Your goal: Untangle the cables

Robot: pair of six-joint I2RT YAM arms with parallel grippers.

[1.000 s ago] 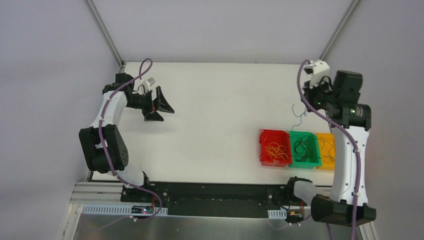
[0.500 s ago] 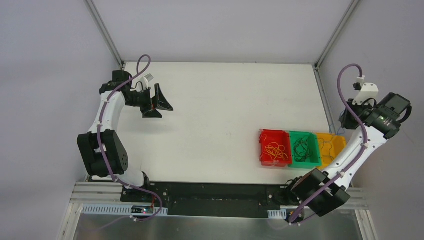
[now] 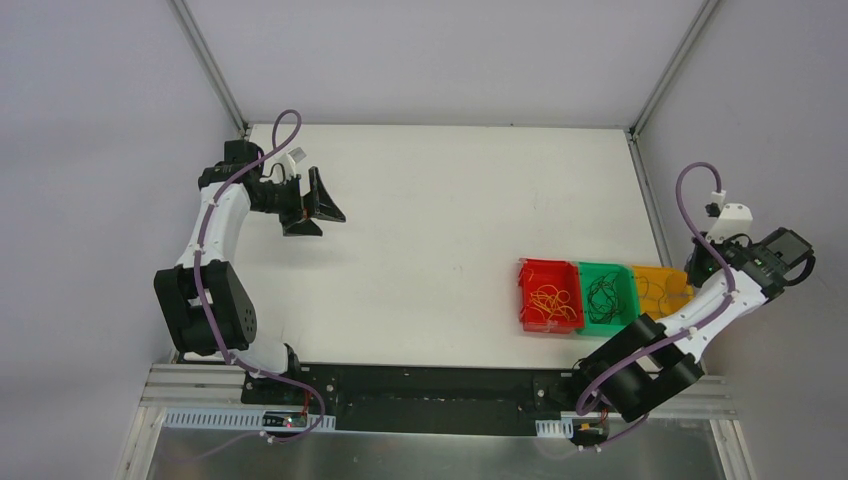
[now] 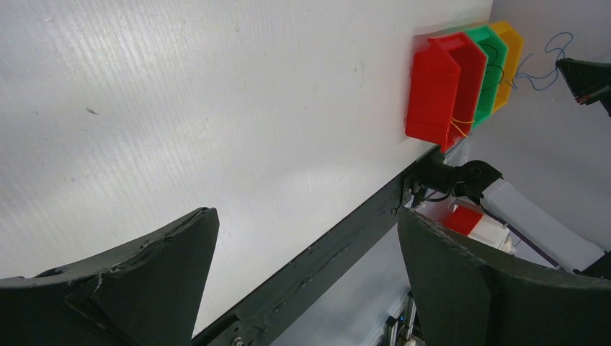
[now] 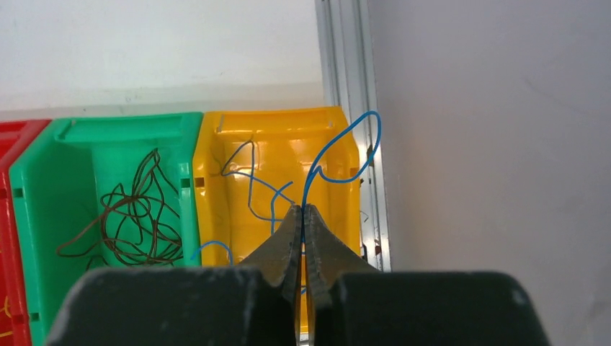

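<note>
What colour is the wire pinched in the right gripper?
The wire is blue, clearest in the right wrist view.

glossy plastic yellow bin (image 5: 274,120), smooth blue cable (image 5: 305,191), matt ribbed white table (image 4: 180,108), matt black left fingers (image 4: 158,267), brushed metal rail (image 5: 346,58)

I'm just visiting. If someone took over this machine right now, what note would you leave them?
Left gripper: jaws open, empty, above the table.
Right gripper: jaws shut on a blue wire over the yellow bin.
Done: orange wires in the red bin, black wires in the green bin, other blue wires in the yellow.
Left: drop this blue wire in the yellow bin; no other loose wire seen.
</note>
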